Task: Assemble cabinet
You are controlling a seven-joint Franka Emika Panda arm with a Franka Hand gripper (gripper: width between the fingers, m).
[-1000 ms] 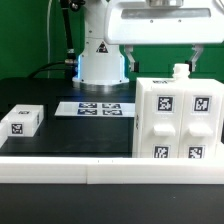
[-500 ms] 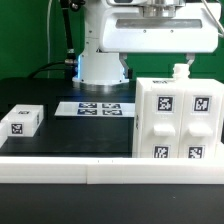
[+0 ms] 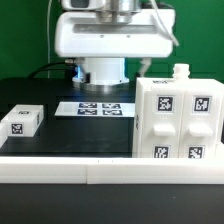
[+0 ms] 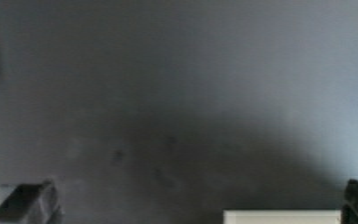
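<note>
Seemingly the cabinet (image 3: 177, 120) is nearing completion. It is standing upright as one closed white box at the exterior view's right, close behind the white front rail (image 3: 60, 172), showing four square tags on its panels and a small white peg (image 3: 180, 70) sticking up from its top. Whether any joint is lacking, I am not managing to tell. The marker board (image 3: 100, 107) is lying near it, a small tagged cube (image 3: 20, 121) well apart. The gripper (image 4: 194, 203) is hanging above the black table (image 3: 50, 145) — fingers spread wide, holding nothing.
</note>
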